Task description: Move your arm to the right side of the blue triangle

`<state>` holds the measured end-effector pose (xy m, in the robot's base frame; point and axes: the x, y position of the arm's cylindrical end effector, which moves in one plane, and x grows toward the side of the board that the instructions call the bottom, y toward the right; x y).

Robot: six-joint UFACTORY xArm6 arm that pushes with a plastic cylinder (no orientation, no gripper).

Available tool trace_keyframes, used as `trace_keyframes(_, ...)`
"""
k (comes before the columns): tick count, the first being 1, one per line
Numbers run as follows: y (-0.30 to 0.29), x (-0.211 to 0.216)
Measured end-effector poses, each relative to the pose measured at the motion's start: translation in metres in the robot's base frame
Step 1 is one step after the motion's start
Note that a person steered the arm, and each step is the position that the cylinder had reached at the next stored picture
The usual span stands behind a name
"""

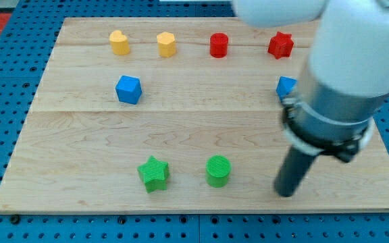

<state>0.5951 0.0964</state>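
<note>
**Tip low on the desk's right side, blue triangle above it**

My tip rests on the desk right of centre, a little in from the bottom edge. The blue triangle lies toward the desk's right edge, about midway up, straight above my tip in the view and well apart from it. The arm's grey and white body covers the triangle's right part, so only its left portion shows and its shape is hard to confirm. My tip is thus below the triangle, not at its right side.

There is no claw on this arm: it ends in a plain dark rod, so nothing is clenched, released or grasped.

Counted, 8 blocks show on the desk:

- 2 yellow blocks along the top edge, left of centre: a yellow block of unclear shape and a yellow hexagon just to its right.
- 2 red blocks along the top edge, right of centre: a red cylinder and a red star.
- 2 blue blocks: the triangle, and a blue cube toward the left edge.
- 2 green blocks near the bottom edge: a green star and a green cylinder, the cylinder being the block nearest my tip, to its left.
</note>
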Motion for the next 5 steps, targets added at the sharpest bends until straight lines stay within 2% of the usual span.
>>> trace_keyframes(1, -0.094, 0.009)
trace_keyframes(2, -0.131, 0.009)
trace_keyframes(4, -0.147, -0.005)
trace_keyframes(5, -0.114, 0.024)
